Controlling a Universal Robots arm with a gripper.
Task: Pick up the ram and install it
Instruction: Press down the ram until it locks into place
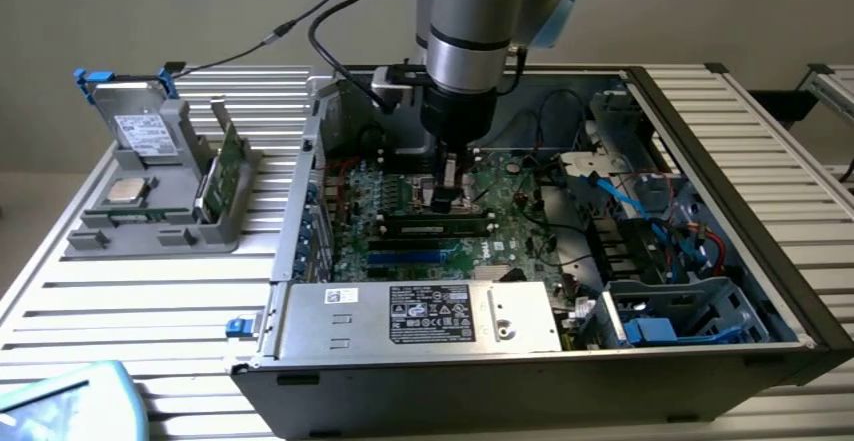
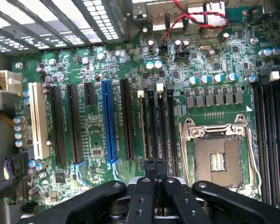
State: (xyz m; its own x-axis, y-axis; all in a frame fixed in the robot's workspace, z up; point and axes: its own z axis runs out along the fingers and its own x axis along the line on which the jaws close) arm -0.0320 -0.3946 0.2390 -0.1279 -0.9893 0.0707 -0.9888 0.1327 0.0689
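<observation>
Ram (image 1: 438,228) lies seated lengthwise in a slot on the green motherboard (image 1: 400,216) inside the open computer case (image 1: 561,261), a dark stick with black chips, directly below the tool (image 1: 446,199). In the exterior view the tool hangs straight down from the grey robot arm (image 1: 467,41), its tips just above or touching the top edge of the ram; which of the two is hard to make out. The tool's fingers are pressed together, fully closed, with nothing gripped between them.

In the wrist view the closed tool (image 2: 153,163) shows as two black fingertips (image 2: 149,164) side by side, meeting over the row of dark memory slots (image 2: 156,126) beside the empty metal processor socket (image 2: 217,154). The ram itself is hard to tell apart from the slots there, since the tool's body covers the near end of them.

On the slatted metal surface (image 1: 147,291), toward the exterior view's left and well apart from the tool, stands a grey holder (image 1: 154,226). It carries a boxy drive (image 1: 144,136) with a white label, a square silver processor chip (image 1: 127,191), and another green board (image 1: 227,166) standing on edge.

A silver power supply (image 1: 420,316) sits at the near side of the case. Cables at the case's right side are tangled and partly hidden by the case wall.
</observation>
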